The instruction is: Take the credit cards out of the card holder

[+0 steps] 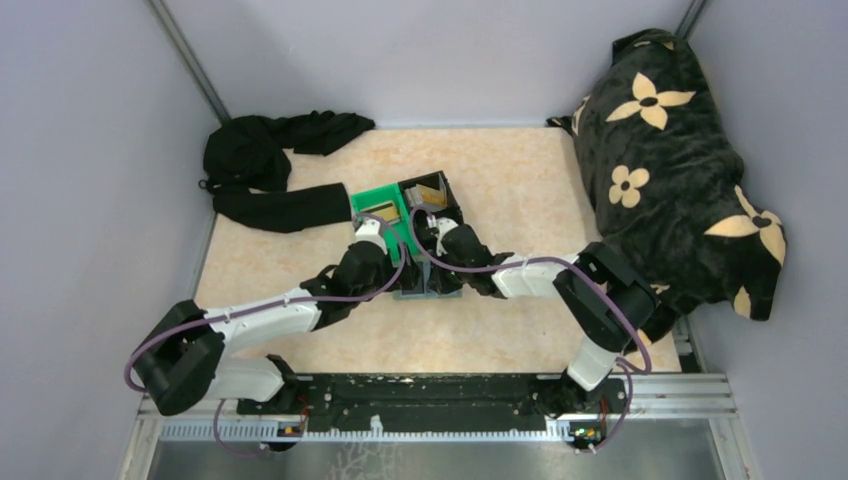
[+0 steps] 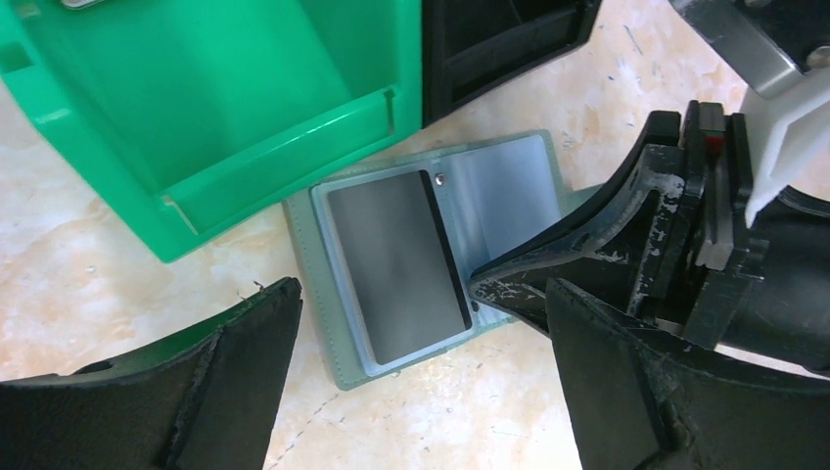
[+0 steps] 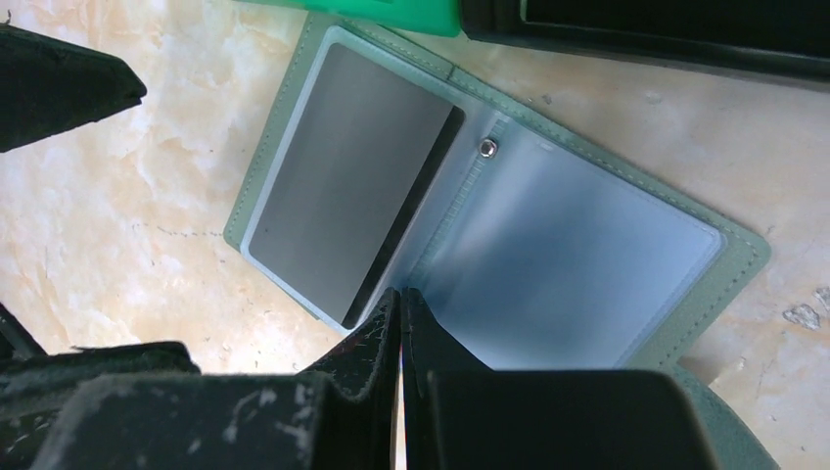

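The card holder (image 2: 524,171) lies open and flat on the table, just in front of the two bins. A grey credit card (image 2: 396,259) with a dark stripe sits in its left panel; the right panel (image 3: 587,255) shows only its clear sleeve. My left gripper (image 2: 421,289) hovers open above the wallet, one finger on each side of the card. The right gripper (image 3: 401,294) is shut, its tips pressed down on the wallet at the fold. Tan-gold cards lie in the green bin (image 1: 378,210) and in the black bin (image 1: 432,187).
The green bin (image 2: 245,108) and black bin (image 2: 499,39) stand side by side touching the wallet's far edge. Black clothes (image 1: 270,165) lie at the back left. A dark flowered blanket (image 1: 680,160) fills the right side.
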